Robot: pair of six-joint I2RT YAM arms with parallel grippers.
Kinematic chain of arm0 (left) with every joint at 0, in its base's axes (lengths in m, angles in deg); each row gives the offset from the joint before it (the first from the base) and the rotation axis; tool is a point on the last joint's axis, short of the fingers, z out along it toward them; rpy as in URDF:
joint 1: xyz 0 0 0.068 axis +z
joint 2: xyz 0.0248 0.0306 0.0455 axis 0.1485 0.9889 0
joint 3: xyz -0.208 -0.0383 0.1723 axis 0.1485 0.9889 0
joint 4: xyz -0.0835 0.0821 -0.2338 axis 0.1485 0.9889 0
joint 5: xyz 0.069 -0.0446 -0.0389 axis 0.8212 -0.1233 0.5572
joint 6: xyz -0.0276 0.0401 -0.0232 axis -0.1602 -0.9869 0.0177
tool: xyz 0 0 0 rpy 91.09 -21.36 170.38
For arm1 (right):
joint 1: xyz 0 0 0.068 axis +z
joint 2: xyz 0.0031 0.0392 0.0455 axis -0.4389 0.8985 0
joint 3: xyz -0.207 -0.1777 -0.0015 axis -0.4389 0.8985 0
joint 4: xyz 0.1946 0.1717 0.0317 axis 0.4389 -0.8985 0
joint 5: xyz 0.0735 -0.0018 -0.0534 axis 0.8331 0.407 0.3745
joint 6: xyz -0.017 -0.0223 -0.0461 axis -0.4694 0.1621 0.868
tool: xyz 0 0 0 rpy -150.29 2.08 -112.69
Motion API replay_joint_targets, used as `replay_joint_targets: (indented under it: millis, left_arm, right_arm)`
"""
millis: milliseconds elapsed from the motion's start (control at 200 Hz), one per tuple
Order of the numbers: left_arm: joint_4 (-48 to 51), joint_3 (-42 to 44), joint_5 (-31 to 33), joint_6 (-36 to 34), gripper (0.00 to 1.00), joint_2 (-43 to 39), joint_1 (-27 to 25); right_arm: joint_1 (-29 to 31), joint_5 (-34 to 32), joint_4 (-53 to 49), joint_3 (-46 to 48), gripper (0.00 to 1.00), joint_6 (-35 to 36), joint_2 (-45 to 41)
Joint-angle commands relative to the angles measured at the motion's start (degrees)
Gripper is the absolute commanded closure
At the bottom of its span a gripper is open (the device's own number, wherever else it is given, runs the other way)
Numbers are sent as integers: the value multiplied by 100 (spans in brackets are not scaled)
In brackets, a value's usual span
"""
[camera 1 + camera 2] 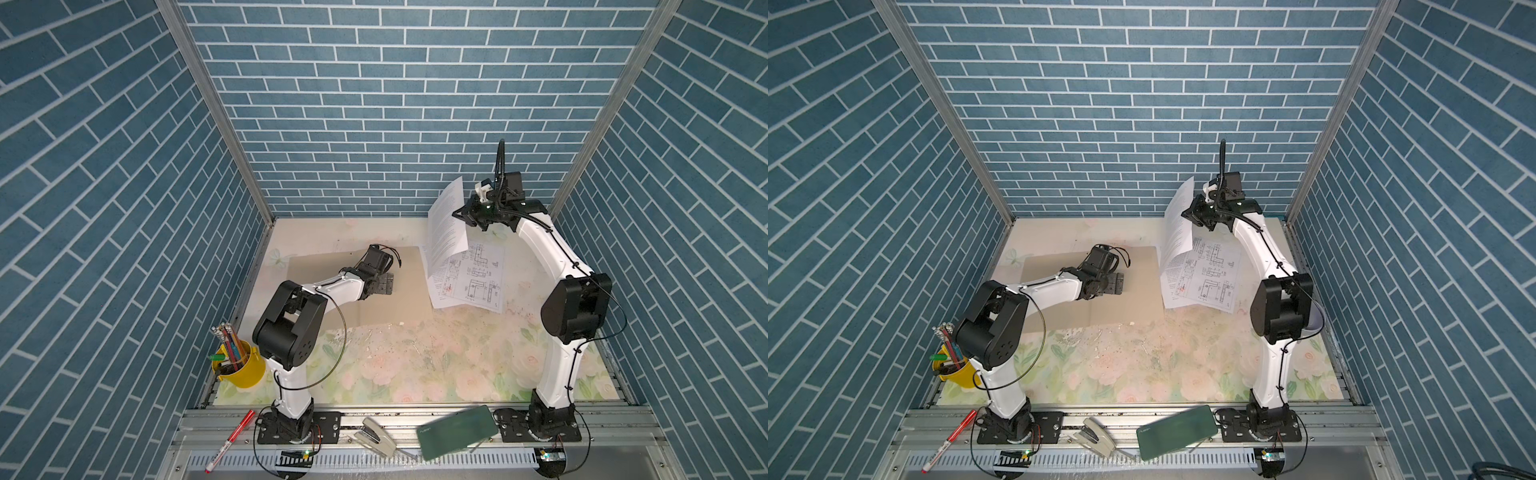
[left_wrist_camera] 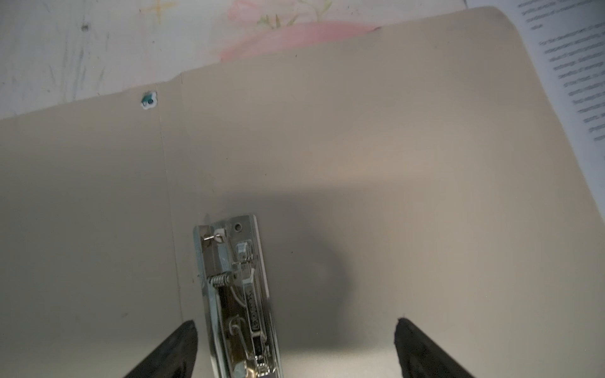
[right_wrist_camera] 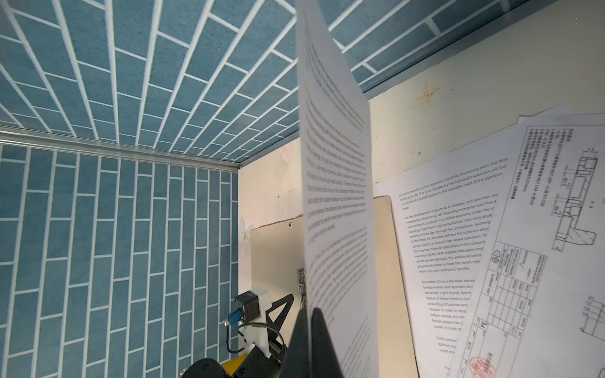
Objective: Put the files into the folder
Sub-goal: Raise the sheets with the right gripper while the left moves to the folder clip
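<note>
Green case in front — folder lies open.
Right tool pinches one text sheet — left tool gapes wide, empty.

My left gripper hangs close over the folder, which lies open and flat, tan, with a straight crease down its spine. My two black fingertips stand wide apart, gripping nothing. Between them, nearer one finger, lies the folder's silver metal clip, just beside the crease. A printed white sheet meets the folder's rounded corner. Past the far edge shows the pale floral table.
</note>
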Motion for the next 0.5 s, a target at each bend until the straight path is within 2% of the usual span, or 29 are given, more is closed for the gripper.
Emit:
replay_joint_targets:
  millis: [0, 230, 495]
  left_arm:
    - [437, -196, 3, 261, 5, 129, 109]
    - [497, -117, 96, 347, 4, 84, 107]
    - [357, -196, -784, 617, 8, 308, 111]
  right_arm:
    - [-49, -79, -256, 262, 100, 405, -242]
    - [-169, -67, -217, 550, 100, 488, -287]
    - [-255, -56, -120, 747, 100, 451, -356]
